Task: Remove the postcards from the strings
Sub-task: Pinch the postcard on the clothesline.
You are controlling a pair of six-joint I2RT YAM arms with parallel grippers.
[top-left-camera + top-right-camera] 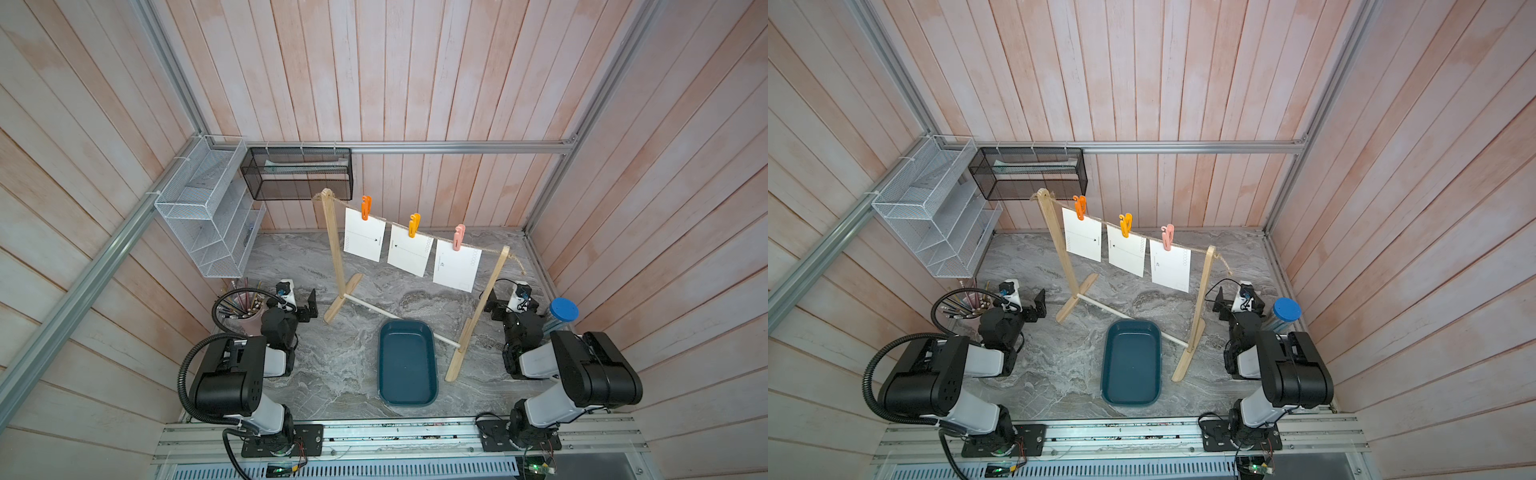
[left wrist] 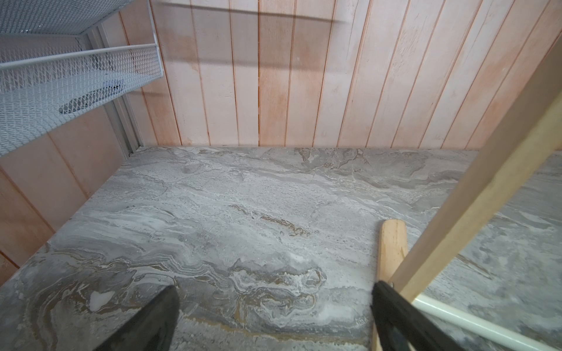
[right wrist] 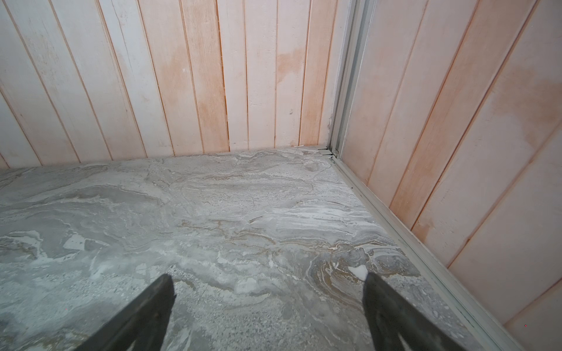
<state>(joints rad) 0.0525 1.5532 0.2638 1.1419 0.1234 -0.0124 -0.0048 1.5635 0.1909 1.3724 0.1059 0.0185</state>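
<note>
3 postcards (image 1: 409,254) hang from the twine (image 1: 436,237) between 2 wooden posts (image 1: 332,241), each under a clothespin (image 1: 414,225). A blue tray (image 1: 380,365) sits on the table (image 1: 332,374) nearby. Left gripper (image 2: 273,291) and right gripper (image 3: 269,279) sit low, jaws spread wide, empty.

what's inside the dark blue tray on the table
Nothing: the dark blue tray shows only its bare floor in both top views. The three postcards hang on the string. Nothing covers the inside, except that the near inner wall faces away from the camera.
</note>
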